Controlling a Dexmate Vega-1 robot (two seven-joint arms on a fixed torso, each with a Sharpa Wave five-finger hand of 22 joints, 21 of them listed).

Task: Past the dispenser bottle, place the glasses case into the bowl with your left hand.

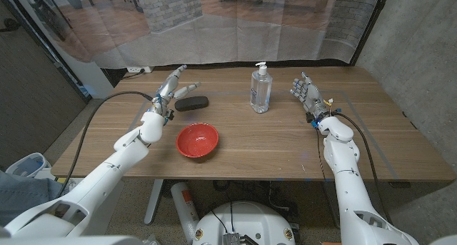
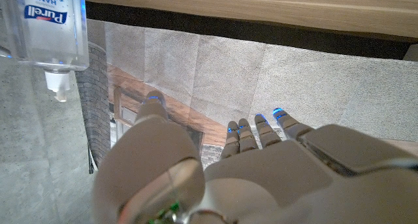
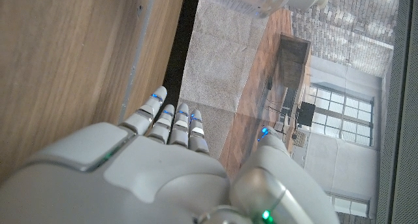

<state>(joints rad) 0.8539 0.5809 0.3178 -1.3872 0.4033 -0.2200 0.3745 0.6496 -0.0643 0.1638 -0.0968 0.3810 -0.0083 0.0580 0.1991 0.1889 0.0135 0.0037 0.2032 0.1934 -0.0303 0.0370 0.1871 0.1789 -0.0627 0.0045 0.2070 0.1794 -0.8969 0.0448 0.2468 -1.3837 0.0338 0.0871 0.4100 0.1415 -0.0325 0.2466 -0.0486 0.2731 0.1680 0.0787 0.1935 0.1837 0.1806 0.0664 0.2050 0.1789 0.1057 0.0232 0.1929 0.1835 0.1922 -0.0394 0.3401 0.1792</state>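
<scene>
Wooden table (image 1: 400, 148), a curtain hanging behind it with brick and floor printed on it. The case (image 1: 191, 103), black, lies flat on the table near the far edge, just beside your left hand (image 1: 168, 88). That hand is spread, fingers apart, holding nothing. The fingertips don't touch the case; there is a wide gap. The bowl (image 1: 197, 140), red, sits nearer you than the case, with nothing in it, so the drop is short. The bottle (image 1: 260, 89) stands upright between the two hands, well right of the case and bowl, likely a landmark more than an obstacle.

Your right hand (image 1: 306, 93) is up and spread too, holding nothing, parked beyond the bottle out of the way.

The left wrist view catches the bottle label (image 2: 46, 14) and fingers (image 2: 243, 134) against the curtain. The right wrist view cuts the bottle off at the frame edge.
</scene>
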